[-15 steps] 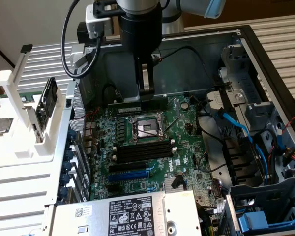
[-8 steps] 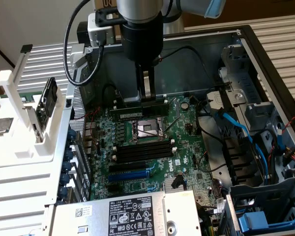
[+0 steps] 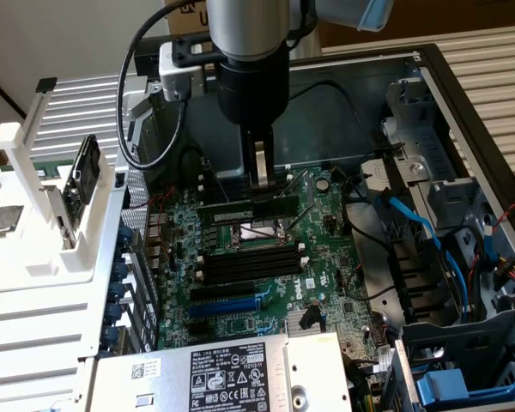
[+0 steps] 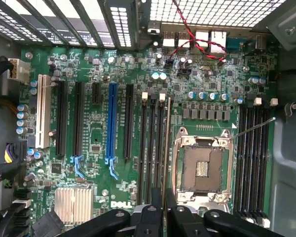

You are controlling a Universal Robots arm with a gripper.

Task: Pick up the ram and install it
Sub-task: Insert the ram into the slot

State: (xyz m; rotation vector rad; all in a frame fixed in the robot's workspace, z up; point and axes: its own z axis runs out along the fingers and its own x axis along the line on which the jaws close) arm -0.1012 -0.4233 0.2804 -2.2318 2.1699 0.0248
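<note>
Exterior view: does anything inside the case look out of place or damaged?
Nothing looks damaged. The gripper holds the ram over the motherboard, apparently not seated in a slot. The processor socket lies open and empty, its lever swung out.

Light's decent on the green Dell motherboard [image 4: 101, 148], but the perforated grey metal case wall [image 4: 212, 10] glares white and the dark grey case interior [image 3: 309, 120] sits dimmer, in shadow.

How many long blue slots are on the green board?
1. The blue slot sits among black slots, between the white slot and the empty chip socket. The gripper holding the ram covers some board, so another may hide.
</note>
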